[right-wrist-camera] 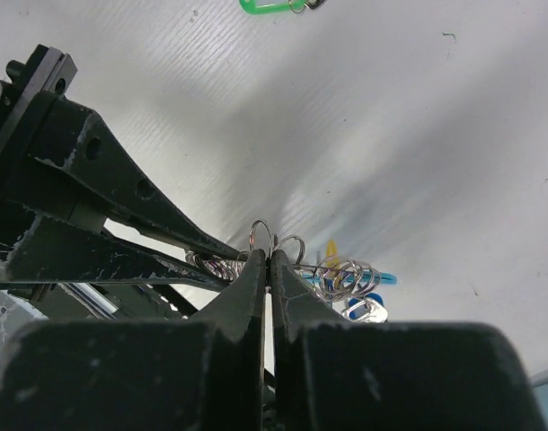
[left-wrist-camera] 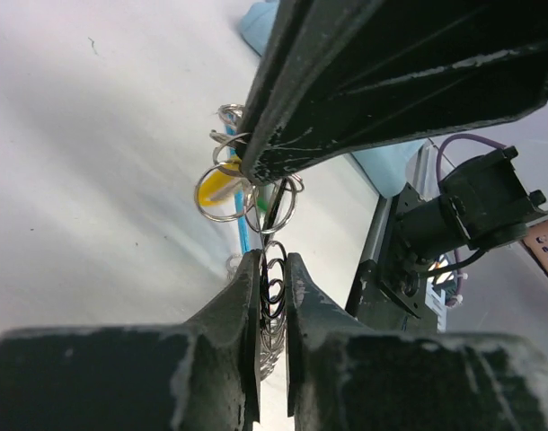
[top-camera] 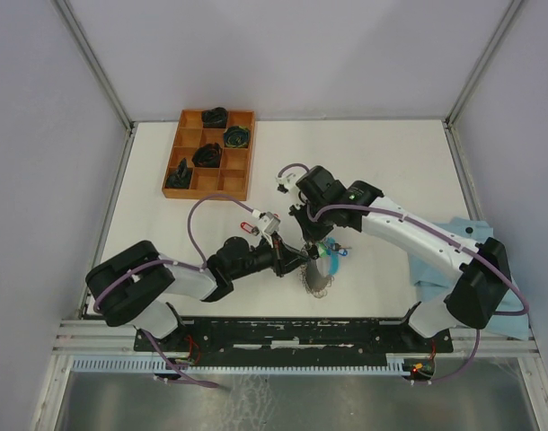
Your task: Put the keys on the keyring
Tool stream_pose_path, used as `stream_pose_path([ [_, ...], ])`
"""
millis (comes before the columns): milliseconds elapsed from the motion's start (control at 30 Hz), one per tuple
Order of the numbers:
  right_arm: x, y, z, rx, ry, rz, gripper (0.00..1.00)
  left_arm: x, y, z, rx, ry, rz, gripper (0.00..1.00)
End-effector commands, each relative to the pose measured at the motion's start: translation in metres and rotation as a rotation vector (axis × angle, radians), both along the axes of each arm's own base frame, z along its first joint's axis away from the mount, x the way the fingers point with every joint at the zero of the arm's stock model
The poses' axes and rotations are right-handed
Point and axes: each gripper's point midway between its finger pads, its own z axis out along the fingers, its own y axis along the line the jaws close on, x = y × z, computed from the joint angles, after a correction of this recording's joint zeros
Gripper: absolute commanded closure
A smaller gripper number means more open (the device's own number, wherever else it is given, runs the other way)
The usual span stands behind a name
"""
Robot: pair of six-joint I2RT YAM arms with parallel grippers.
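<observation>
The keyring [top-camera: 320,277] is a coiled silver loop hanging between my two grippers near the table's front middle. My left gripper [top-camera: 296,260] is shut on its coils [left-wrist-camera: 274,280]. The light-blue sleeve [left-wrist-camera: 242,229] and a yellow tag [left-wrist-camera: 215,185] hang beyond it. My right gripper [top-camera: 313,239] comes from above and is shut on a small silver ring [right-wrist-camera: 261,237] at the top of the keyring [right-wrist-camera: 344,277]. A blue tag [right-wrist-camera: 358,310] dangles there. A key with a red tag [top-camera: 251,226] lies to the left. A green tag [right-wrist-camera: 267,5] lies apart on the table.
A wooden compartment tray [top-camera: 186,136] with black items stands at the back left. A light-blue cloth [top-camera: 455,235] lies at the right edge. The left gripper's fingers [right-wrist-camera: 121,202] cross the right wrist view, close to the right gripper's fingers [left-wrist-camera: 391,81].
</observation>
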Motion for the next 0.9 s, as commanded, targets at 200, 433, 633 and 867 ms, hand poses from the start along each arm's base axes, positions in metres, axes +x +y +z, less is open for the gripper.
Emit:
stream_pose_path([
  [200, 0.017, 0.004, 0.053, 0.115, -0.134, -0.086, 0.66, 0.008, -0.001, 0.033, -0.078, -0.059, 0.040, 0.97],
  [433, -0.006, -0.002, 0.048, 0.211, -0.071, -0.149, 0.61, 0.011, 0.005, 0.033, -0.073, -0.017, 0.085, 0.97],
  [633, -0.018, 0.003, 0.028, 0.363, -0.025, -0.251, 0.64, 0.013, 0.009, 0.030, -0.055, -0.001, 0.108, 0.97],
  [867, -0.019, 0.017, 0.011, 0.508, 0.008, -0.302, 0.72, 0.011, 0.009, 0.031, -0.059, 0.004, 0.101, 0.97],
])
